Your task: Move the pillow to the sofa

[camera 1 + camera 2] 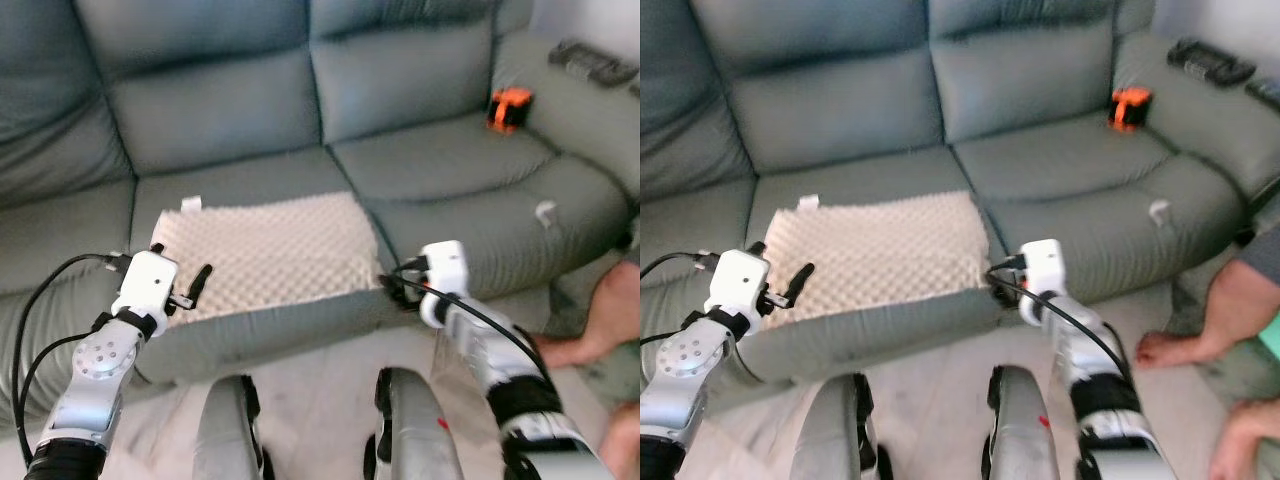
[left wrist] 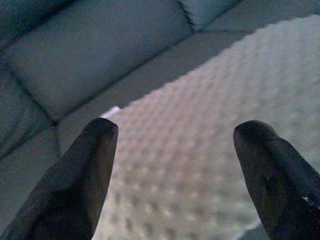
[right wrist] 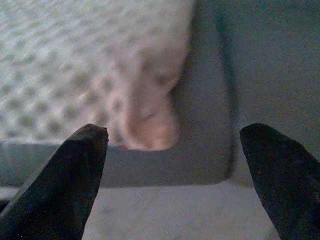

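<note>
From the head views you see the pillow (image 1: 265,252) lying flat on the sofa (image 1: 420,90) middle seat, your left gripper (image 1: 195,285) and right gripper (image 1: 395,285) at its front corners. Left wrist: fingers (image 2: 85,170) spread wide over the pillow. Right wrist: fingers (image 3: 75,175) wide, holding nothing, before the pillow's corner.

Silver arms, seemingly white-housed wrists

Head views: soft, even daylight with a cool cast; no glare, no hard shadows. Slight blur overall, worst toward the edges. Left wrist view: dim and bluish, the pillow (image 2: 210,150) grainy, the fingers (image 2: 75,185) dark and soft-edged. Right wrist view: likewise dim, with the pillow's corner smeared and out of focus.
</note>
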You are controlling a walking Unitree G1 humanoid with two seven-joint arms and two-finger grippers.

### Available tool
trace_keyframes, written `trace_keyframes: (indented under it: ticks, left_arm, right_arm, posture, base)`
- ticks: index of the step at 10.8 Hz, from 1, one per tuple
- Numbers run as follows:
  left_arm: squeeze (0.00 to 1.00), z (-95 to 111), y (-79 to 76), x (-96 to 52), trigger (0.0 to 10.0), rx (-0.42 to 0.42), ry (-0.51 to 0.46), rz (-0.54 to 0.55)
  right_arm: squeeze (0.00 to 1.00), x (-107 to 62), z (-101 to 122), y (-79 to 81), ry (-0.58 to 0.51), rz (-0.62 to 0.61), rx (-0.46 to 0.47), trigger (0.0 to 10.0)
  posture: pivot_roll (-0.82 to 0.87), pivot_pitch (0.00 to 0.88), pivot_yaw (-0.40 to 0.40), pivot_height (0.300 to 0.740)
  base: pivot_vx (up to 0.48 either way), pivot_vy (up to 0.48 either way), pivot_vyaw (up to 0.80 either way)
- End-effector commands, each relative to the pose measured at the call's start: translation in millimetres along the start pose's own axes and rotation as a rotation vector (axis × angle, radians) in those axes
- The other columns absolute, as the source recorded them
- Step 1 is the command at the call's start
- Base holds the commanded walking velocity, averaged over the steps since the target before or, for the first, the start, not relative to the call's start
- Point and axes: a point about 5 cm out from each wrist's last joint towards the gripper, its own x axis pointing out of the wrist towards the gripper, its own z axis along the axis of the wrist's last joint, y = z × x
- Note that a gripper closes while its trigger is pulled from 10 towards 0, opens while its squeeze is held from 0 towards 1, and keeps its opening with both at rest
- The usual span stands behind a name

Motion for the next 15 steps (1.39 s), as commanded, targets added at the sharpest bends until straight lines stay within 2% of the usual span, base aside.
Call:
trace_keyframes:
  ticks: [1, 4, 6, 7, 9, 15]
  left_arm:
    - [0.0, 4.1, 0.7, -1.4, 10.0, 0.003, -0.002, -0.022]
    - [0.0, 16.5, -1.3, -7.2, 10.0, 0.0, -0.011, -0.081]
    - [0.0, 18.4, -5.3, -13.2, 10.0, -0.006, 0.007, -0.095]
    - [0.0, 18.3, -6.5, -14.9, 10.0, -0.006, 0.021, -0.102]
    - [0.0, 18.4, -5.1, -17.4, 10.0, -0.002, 0.04, -0.1]
    - [0.0, 18.5, -4.9, -17.5, 10.0, 0.004, 0.072, -0.089]
  right_arm:
    - [0.0, 2.0, 0.8, 0.3, 0.013, 0.021, 0.022, 10.0]
    - [0.0, 10.9, 1.0, 1.6, 0.049, 0.087, 0.072, 10.0]
    - [0.0, 12.2, 11.3, -8.7, 0.022, 0.048, 0.06, 10.0]
    - [0.0, 11.1, 16.4, -20.0, 0.006, -0.013, 0.074, 10.0]
    - [0.0, 9.2, 23.2, -31.3, -0.037, -0.068, 0.13, 10.0]
    - [0.0, 12.9, 57.5, -36.4, -0.136, -0.102, 0.095, 10.0]
  posture:
    - [0.05, 0.157, 0.029, 0.59]
    - [0.07, 0.226, 0.038, 0.59]
    - [0.08, 0.24, 0.042, 0.59]
    - [0.08, 0.244, 0.042, 0.59]
    - [0.09, 0.25, 0.047, 0.59]
    - [0.11, 0.246, 0.044, 0.59]
  base:
    - [0.0, 0.0, 0.0]
    - [0.0, 0.0, 0.0]
    - [0.0, 0.0, 0.0]
    - [0.0, 0.0, 0.0]
    - [0.0, 0.0, 0.0]
    - [0.0, 0.0, 0.0]
